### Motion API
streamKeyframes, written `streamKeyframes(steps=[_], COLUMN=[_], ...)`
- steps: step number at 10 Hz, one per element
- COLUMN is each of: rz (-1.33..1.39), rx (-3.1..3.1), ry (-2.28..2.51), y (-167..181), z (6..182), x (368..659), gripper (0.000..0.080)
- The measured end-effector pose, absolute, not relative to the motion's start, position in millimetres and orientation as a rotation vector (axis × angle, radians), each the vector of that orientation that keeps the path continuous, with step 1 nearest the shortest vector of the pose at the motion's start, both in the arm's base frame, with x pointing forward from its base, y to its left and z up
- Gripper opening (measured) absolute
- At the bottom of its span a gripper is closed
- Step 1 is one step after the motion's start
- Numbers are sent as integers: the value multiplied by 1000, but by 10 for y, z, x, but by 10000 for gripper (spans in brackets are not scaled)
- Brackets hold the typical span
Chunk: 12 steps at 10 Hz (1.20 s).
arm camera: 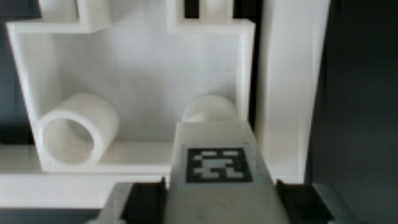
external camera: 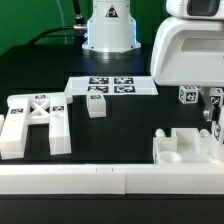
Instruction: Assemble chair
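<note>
Chair's X-braced frame (external camera: 35,118) lies on the black table (external camera: 130,125) at the exterior view's left. A small cube (external camera: 96,105) sits near the marker board (external camera: 112,86), and the notched block (external camera: 185,148) is at near right. Above that block, the gripper (arm camera: 217,198) has its fingers (arm camera: 134,203) clamped on a tagged bar (arm camera: 217,150).
</note>
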<state>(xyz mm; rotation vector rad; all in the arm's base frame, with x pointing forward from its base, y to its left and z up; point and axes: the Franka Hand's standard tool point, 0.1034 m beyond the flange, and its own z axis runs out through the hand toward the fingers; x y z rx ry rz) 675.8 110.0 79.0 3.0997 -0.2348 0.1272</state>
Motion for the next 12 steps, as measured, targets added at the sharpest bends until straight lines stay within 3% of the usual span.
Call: streamKeyframes(steps=[8,12], rz=[99,82], rx=[2851,2664], ry=[-1427,-1782], y=[1115,1152], z=[775,776], x=[6767,6768], gripper=[291,291])
